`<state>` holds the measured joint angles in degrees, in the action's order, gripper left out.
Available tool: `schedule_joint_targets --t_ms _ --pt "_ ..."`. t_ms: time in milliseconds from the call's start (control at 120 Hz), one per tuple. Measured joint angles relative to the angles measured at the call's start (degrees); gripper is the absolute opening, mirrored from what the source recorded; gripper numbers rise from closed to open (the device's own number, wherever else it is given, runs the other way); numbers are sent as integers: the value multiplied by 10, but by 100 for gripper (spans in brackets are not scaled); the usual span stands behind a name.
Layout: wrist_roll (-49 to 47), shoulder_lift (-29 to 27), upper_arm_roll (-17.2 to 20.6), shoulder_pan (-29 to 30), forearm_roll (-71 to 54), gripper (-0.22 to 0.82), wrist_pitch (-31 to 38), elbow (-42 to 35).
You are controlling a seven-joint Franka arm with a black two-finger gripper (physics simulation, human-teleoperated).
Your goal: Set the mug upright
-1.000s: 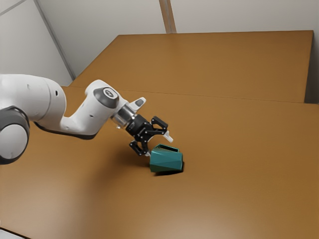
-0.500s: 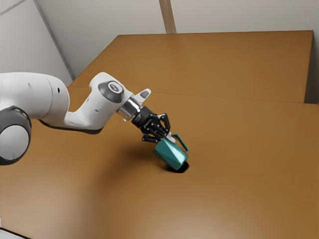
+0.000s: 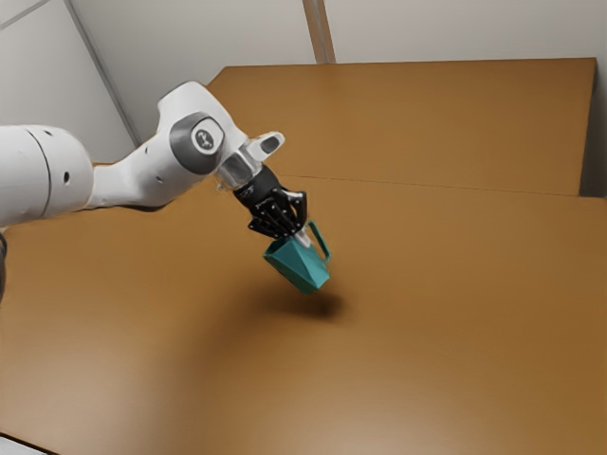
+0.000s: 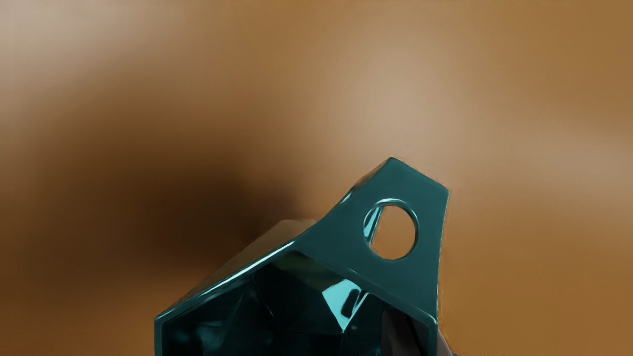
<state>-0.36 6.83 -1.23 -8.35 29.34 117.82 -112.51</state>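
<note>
The teal faceted mug (image 3: 300, 263) hangs tilted above the table, its mouth toward the hand and its base lower, toward the exterior view's right. My gripper (image 3: 303, 237) is shut on its wall near the handle. In the wrist view the mug (image 4: 415, 282) shows its open mouth and its handle with a round hole. There my gripper (image 4: 433, 340) pinches the wall, one finger inside the mug and the other outside. The lower part of the mouth is cut off by the wrist view's edge.
The brown wooden table (image 3: 455, 322) extends around and beneath the mug, with a dark shadow (image 3: 318, 304) below it. A wall (image 3: 455, 28) stands behind the table.
The gripper has closed on the mug, which lay on its side on the table. Mug and hand have tilted and risen, then moved toward the exterior view's left.
</note>
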Motion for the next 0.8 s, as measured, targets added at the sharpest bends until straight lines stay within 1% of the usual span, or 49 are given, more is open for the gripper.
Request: schedule_joint_targets --t_ms 175,308,425,592,800 --pt "-31 -49 0 2 -141 -18 3 -33" --pt "-49 -88 0 3 -222 -18 14 -81" --pt "-61 -104 0 4 -281 -18 34 -113" --pt "-70 -117 0 5 -325 -18 74 -151" --pt "-74 -119 -3 10 -341 -18 107 -183"
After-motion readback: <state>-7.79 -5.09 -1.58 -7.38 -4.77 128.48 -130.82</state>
